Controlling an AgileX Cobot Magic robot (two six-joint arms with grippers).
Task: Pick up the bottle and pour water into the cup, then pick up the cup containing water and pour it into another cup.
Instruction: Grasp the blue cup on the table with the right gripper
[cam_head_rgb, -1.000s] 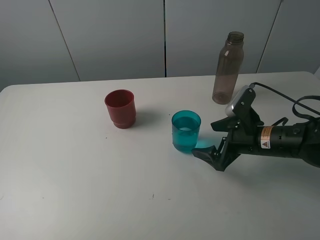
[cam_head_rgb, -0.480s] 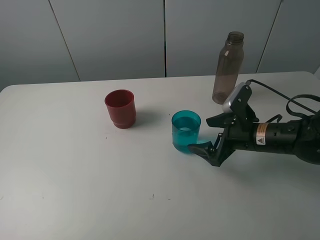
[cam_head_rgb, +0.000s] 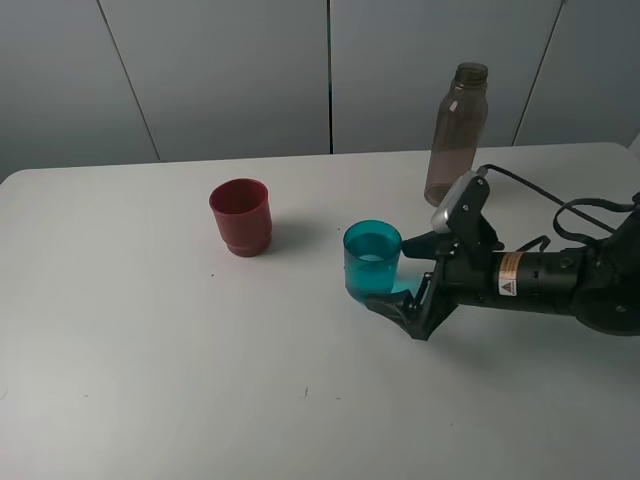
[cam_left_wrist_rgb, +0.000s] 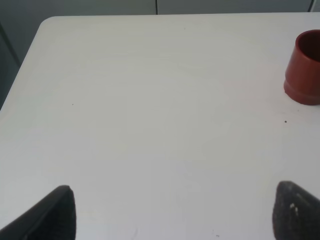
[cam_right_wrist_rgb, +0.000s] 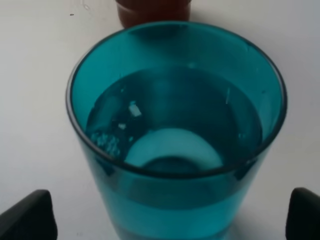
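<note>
The teal cup (cam_head_rgb: 372, 262) stands upright at mid-table with water in it. It fills the right wrist view (cam_right_wrist_rgb: 175, 100). My right gripper (cam_head_rgb: 400, 273) is open at the cup's right side, one finger behind it and one in front, low near the table. In the right wrist view the gripper (cam_right_wrist_rgb: 165, 216) has a fingertip (cam_right_wrist_rgb: 27, 216) at each side of the cup. The red cup (cam_head_rgb: 241, 217) stands upright to the left, seen also in the left wrist view (cam_left_wrist_rgb: 305, 67). The grey-brown bottle (cam_head_rgb: 458, 135) stands uncapped at the back right. My left gripper (cam_left_wrist_rgb: 175, 215) is open and empty over bare table.
The white table (cam_head_rgb: 150, 350) ends at a grey panelled wall behind. The right arm's cable (cam_head_rgb: 560, 195) loops over the table near the bottle. The table's left edge and corner (cam_left_wrist_rgb: 30, 45) show in the left wrist view.
My right gripper has moved left, from beside the teal cup to having its open fingers on either side of it. The cups and the bottle have not moved.
</note>
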